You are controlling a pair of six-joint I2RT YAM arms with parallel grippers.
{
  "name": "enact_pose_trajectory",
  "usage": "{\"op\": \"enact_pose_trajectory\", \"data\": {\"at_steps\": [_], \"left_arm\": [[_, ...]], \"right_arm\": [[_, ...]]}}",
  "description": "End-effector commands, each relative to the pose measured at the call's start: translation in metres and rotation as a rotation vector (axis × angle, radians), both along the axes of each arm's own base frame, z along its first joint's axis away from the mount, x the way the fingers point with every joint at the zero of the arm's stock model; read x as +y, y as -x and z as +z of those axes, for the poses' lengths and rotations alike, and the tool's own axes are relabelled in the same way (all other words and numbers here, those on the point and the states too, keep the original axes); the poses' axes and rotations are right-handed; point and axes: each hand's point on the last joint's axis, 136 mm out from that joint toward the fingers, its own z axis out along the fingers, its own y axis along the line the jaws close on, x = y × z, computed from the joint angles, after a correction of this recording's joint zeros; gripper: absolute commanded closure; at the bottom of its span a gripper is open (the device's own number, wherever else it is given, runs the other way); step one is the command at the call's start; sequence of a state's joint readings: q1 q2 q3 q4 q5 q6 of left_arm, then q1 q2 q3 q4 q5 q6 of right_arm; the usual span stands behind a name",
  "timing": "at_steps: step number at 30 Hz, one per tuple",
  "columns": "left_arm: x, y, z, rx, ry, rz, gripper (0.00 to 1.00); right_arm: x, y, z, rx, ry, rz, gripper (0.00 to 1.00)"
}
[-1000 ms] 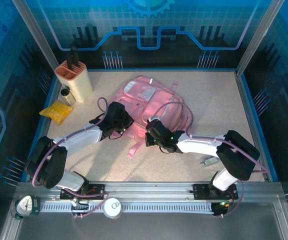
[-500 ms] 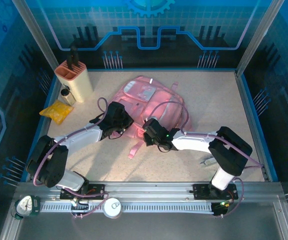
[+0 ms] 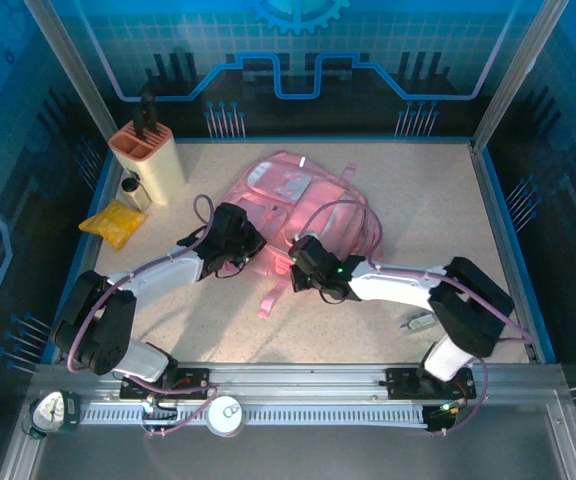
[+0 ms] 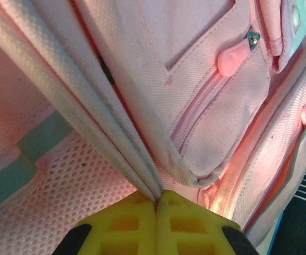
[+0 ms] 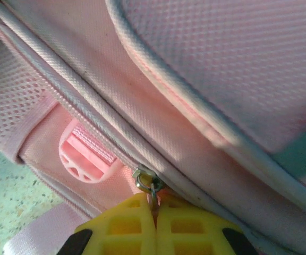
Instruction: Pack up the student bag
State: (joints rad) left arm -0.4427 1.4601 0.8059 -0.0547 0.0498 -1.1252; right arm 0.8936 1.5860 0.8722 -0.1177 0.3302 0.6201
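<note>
Left gripper [image 4: 156,197] pinches shut on a fabric seam of the one student bag [image 4: 206,95] just ahead. Right gripper [image 5: 154,204] clamps its metal zip pull [image 5: 151,186]. Left arm [image 3: 158,272] and right arm [image 3: 398,285] stretch low, converging.

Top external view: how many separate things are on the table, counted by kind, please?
Pink student bag: 1
Yellow packet: 1
Beige holder: 1
Dark tool in it: 1
Small bottle: 1
Small grey item: 1
Total: 6
</note>
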Motion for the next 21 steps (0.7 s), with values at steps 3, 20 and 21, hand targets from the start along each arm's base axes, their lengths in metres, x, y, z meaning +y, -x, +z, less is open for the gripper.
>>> {"op": "enact_pose_trajectory", "data": {"at_steps": [3, 20, 21], "left_arm": [[0.023, -0.026, 0.010, -0.033, -0.018, 0.010, 1.00], [0.001, -0.085, 0.014, -0.032, -0.088, -0.179, 0.76], [0.000, -0.082, 0.014, -0.026, -0.080, -0.184, 0.69]], "right_arm": [[-0.077, 0.015, -0.009, 0.047, 0.105, -0.087, 1.00], [-0.013, 0.059, 0.011, 0.112, -0.072, 0.219, 1.00], [-0.007, 0.057, 0.009, 0.122, -0.093, 0.218, 1.00]]}}
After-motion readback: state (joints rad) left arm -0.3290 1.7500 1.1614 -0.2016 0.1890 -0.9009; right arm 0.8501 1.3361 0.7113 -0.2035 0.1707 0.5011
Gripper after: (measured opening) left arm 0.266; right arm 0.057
